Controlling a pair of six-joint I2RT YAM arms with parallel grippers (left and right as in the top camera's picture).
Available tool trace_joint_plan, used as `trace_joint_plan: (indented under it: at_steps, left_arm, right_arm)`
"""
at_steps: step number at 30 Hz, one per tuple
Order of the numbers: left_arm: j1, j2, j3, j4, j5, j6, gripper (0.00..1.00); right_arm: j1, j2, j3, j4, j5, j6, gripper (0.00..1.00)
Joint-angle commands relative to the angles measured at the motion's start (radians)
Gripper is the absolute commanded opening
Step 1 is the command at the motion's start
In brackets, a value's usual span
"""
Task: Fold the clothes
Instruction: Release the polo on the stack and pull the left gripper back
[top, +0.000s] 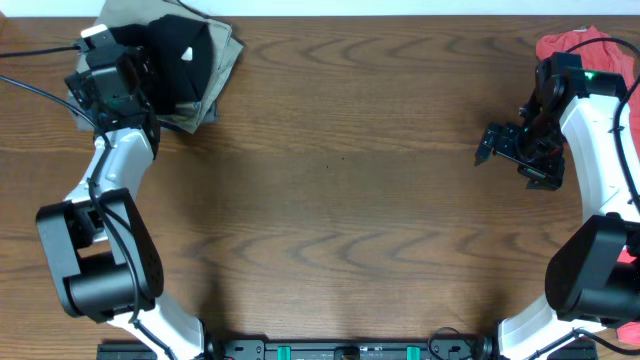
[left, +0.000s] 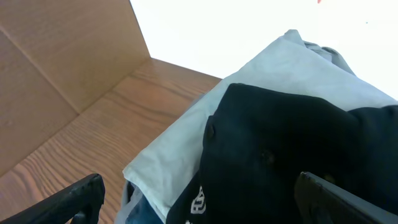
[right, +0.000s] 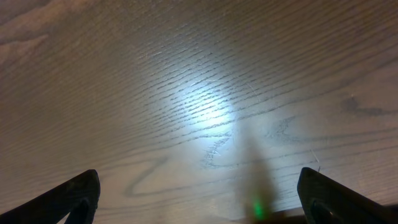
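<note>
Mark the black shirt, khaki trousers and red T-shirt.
black shirt (top: 185, 55), overhead view, middle of the fabric.
khaki trousers (top: 226, 58), overhead view, strip showing right of the shirt.
red T-shirt (top: 605, 45), overhead view, patch above the right arm.

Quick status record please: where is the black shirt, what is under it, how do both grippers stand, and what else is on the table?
black shirt: far left corner, compact, not spread flat
under it: folded khaki trousers
left gripper: open, over the black shirt, holding nothing
right gripper: open, over bare table, right side
red T-shirt: far right corner
</note>
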Motion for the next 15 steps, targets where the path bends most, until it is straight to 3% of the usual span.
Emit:
trace_joint_plan:
  at_steps: [1, 7, 11, 15]
  left_arm:
    - [-0.021, -0.115, 0.030, -0.030, -0.008, 0.001, 0.98]
    - [-0.093, -0.322, 0.030, -0.280, -0.008, -0.019, 0.98]
    - [-0.150, -0.470, 0.030, -0.577, 0.004, -0.153, 0.98]
    - [-0.187, -0.584, 0.029, -0.884, 0.163, -0.262, 0.98]
  right_arm:
    - [0.001, -0.014, 0.012, 0.003, 0.003, -0.011, 0.99]
    - [0.001, -0.014, 0.012, 0.003, 0.003, -0.011, 0.99]
    - [0.001, -0.014, 0.012, 0.003, 0.003, -0.011, 0.99]
    - [0.001, -0.014, 0.012, 0.003, 0.003, -0.011, 0.99]
